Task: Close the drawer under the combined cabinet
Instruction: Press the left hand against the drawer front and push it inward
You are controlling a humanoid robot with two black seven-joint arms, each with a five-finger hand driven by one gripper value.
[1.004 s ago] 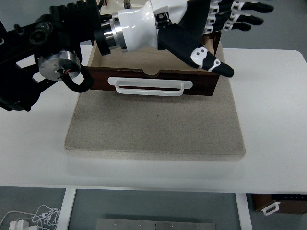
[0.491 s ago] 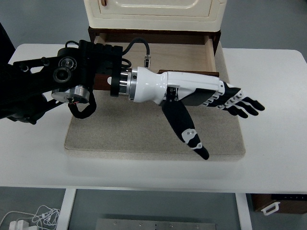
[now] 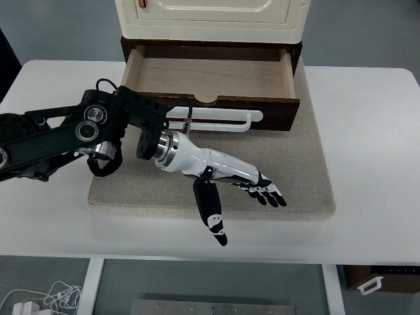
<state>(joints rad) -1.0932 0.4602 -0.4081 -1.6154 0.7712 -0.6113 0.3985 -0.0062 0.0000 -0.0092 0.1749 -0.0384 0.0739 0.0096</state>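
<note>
Nearest you, the left robot hand (image 3: 226, 180) hovers above the grey mat (image 3: 289, 177) on the white desk (image 3: 367, 131); its fingers are spread flat and hold nothing, thumb pointing toward you, the arm coming in from the left edge; your right arm is out of view. Beyond it, the drawer (image 3: 210, 82) stands pulled out under the cream cabinet (image 3: 210, 16), its white handle (image 3: 216, 118) untouched; I judge the closing push not yet begun, so all of the task is left.
</note>
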